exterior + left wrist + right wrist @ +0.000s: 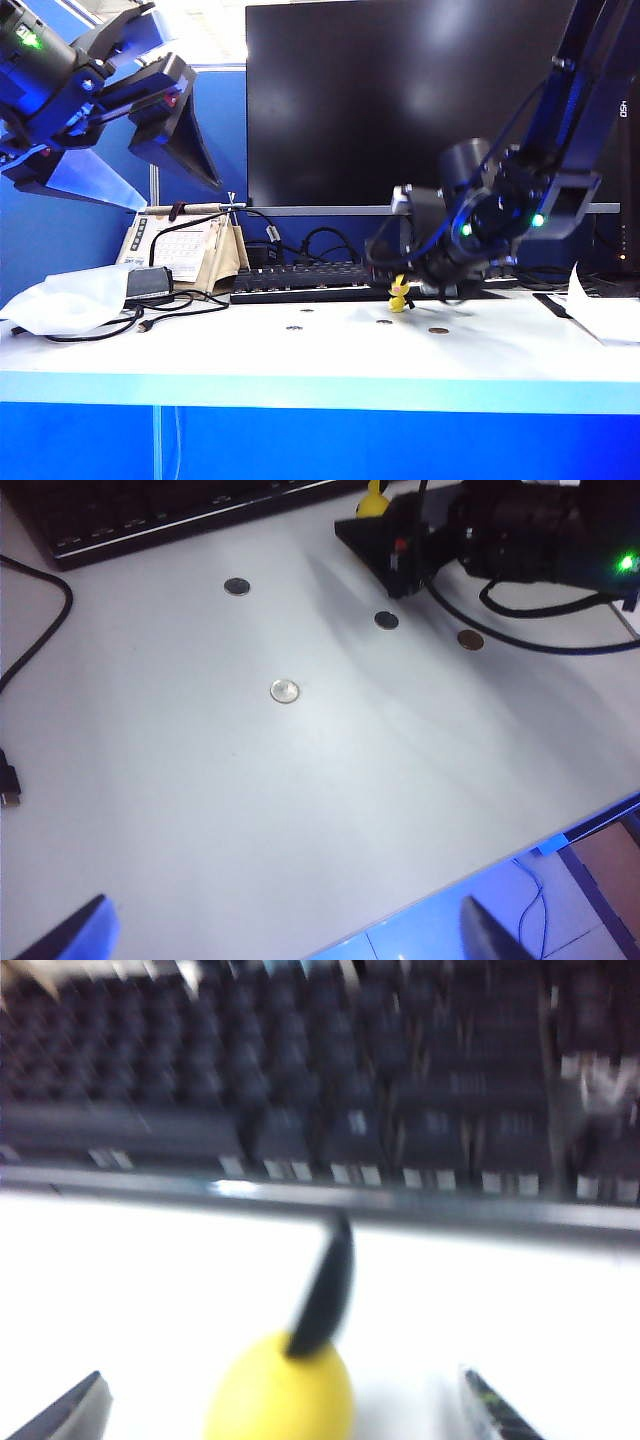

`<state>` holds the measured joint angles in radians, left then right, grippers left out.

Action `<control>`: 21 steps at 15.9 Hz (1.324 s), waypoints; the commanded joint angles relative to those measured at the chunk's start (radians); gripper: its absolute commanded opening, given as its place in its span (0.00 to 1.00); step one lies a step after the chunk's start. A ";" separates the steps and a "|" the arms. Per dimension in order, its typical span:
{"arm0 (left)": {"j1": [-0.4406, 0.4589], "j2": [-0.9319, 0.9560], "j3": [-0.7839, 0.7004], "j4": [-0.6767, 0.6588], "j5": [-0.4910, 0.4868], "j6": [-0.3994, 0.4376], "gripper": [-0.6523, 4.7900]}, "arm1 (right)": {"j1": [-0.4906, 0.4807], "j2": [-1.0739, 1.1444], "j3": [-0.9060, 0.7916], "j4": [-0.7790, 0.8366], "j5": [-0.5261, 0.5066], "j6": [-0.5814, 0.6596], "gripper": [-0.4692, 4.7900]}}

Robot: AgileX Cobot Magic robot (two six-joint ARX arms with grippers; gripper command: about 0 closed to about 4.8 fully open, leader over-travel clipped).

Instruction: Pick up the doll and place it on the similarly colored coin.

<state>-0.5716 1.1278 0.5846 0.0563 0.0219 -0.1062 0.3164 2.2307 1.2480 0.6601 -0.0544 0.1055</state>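
Right gripper (285,1410) is low at the table's back edge, centre-right of the exterior view, jaws spread wide with one fingertip (70,1410) either side of the doll (282,1390) and daylight between them and it, so nothing is gripped. The doll stands upright on the white table (200,350), long axis vertical, black ear tip pointing up and leaning slightly toward the keyboard (300,280) just behind it. In the exterior view it shows as a small yellow figure just below the gripper's dark body, right in front of the keyboard. The right wrist picture is blurred, so finer detail of the doll cannot be made out.

The brassy coin (470,640) lies flat to the right of the doll in the left wrist view, near it but apart, with a dark coin (386,620) off to the left.

Left gripper (285,935) hangs high in the upper left of the exterior view, fingers parted wide, holding nothing, well away from doll and coin.
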 commanded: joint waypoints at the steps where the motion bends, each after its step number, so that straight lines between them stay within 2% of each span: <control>1: -0.001 -0.002 0.000 0.012 -0.003 -0.008 1.00 | 0.000 0.003 0.003 0.019 -0.004 0.003 0.99; 7: -0.001 -0.002 0.000 0.012 -0.003 -0.025 1.00 | -0.001 0.020 0.080 -0.043 -0.012 0.002 0.95; 10: -0.001 -0.002 0.000 0.012 -0.003 -0.025 1.00 | -0.001 0.024 0.088 -0.088 -0.011 0.003 0.78; 12: -0.001 -0.002 0.000 0.012 -0.003 -0.025 1.00 | -0.001 0.023 0.088 -0.079 -0.011 0.003 0.76; 14: -0.001 -0.002 0.000 0.012 -0.002 -0.025 1.00 | -0.001 0.023 0.089 -0.079 -0.011 0.003 0.53; 21: -0.001 -0.002 0.000 0.005 -0.003 -0.021 1.00 | -0.005 -0.013 0.089 -0.053 -0.011 0.002 0.52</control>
<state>-0.5720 1.1278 0.5846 0.0551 0.0219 -0.1284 0.3119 2.2368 1.3334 0.5743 -0.0647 0.1078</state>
